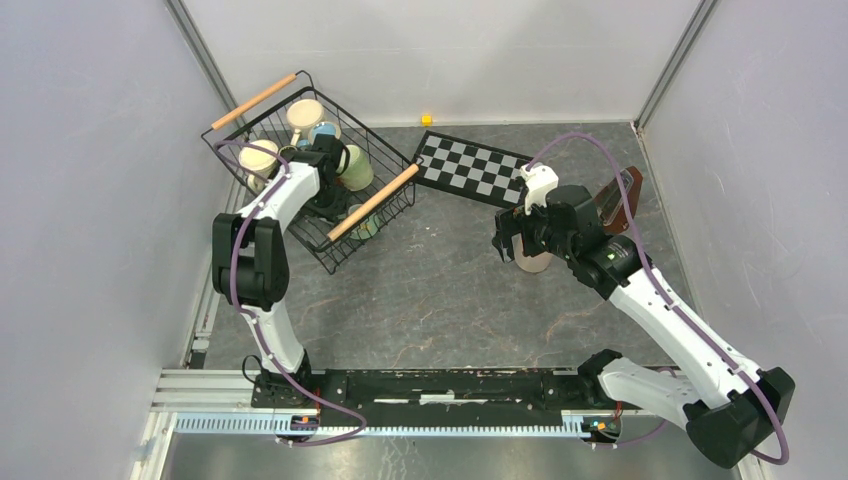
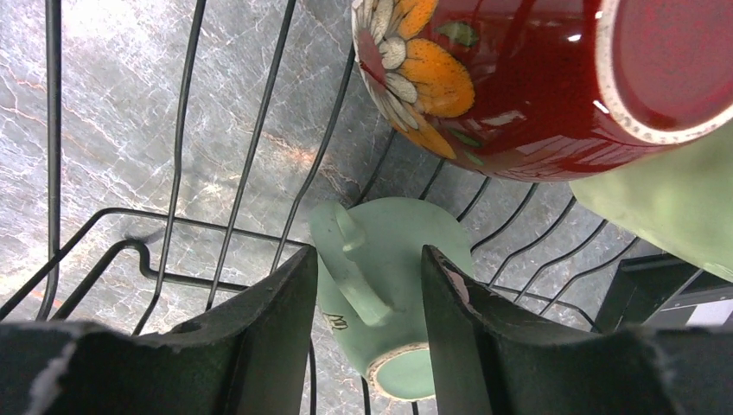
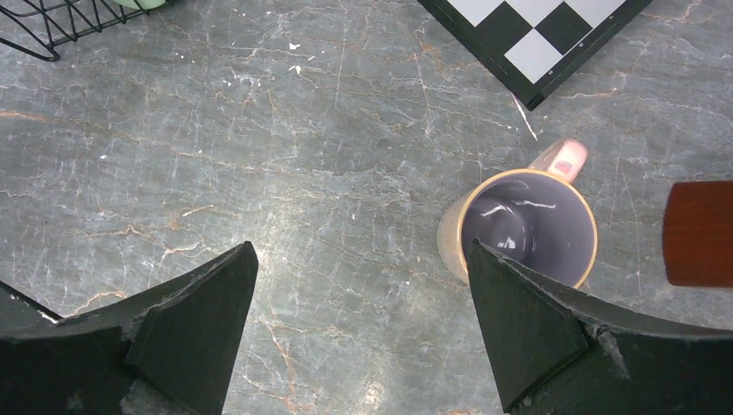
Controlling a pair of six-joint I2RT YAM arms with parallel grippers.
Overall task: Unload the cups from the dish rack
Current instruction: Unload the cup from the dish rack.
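While most cups (image 1: 258, 156) sit in the dish rack (image 1: 372, 203) at the far-left of the bench (image 1: 440, 300), the top view shows my left arm (image 1: 290, 195) reaching down into the basket, its claw hidden under the wrist. My right claw (image 1: 507, 243) hangs over open bench by a beige-pink mug (image 1: 533, 263), which stands upright outside the rack, near the checkered board (image 1: 470, 168). Left wrist view: left claw (image 2: 370, 259) has its jaws part-way apart, astride the handle of a light-green mug (image 2: 406, 251) lying on its side on the rack wires. There's a sliver of gap on each side, so nothing is pinched yet, i.e. empty. A red flowered mug (image 2: 519, 78) lies close beyond it, w/ a pale-green piece (image 2: 666, 207), prob. another cup, to the right. Right wrist view: right claw is spread wide, holding nothing, w/ the beige-pink mug (image 3: 527, 229) just beside its right finger. Handling, my guess: glazed ceramic, so stiff, fairly heavy for its size and slick, and it'll chip if knocked vs. wire or a neighbour. The handle is a narrow hold and the mug will likely swing about it. I'd pinch near the handle's root or take the wall over the rim, grip firm, then lift slow & straight to clear the wires and the red mug.
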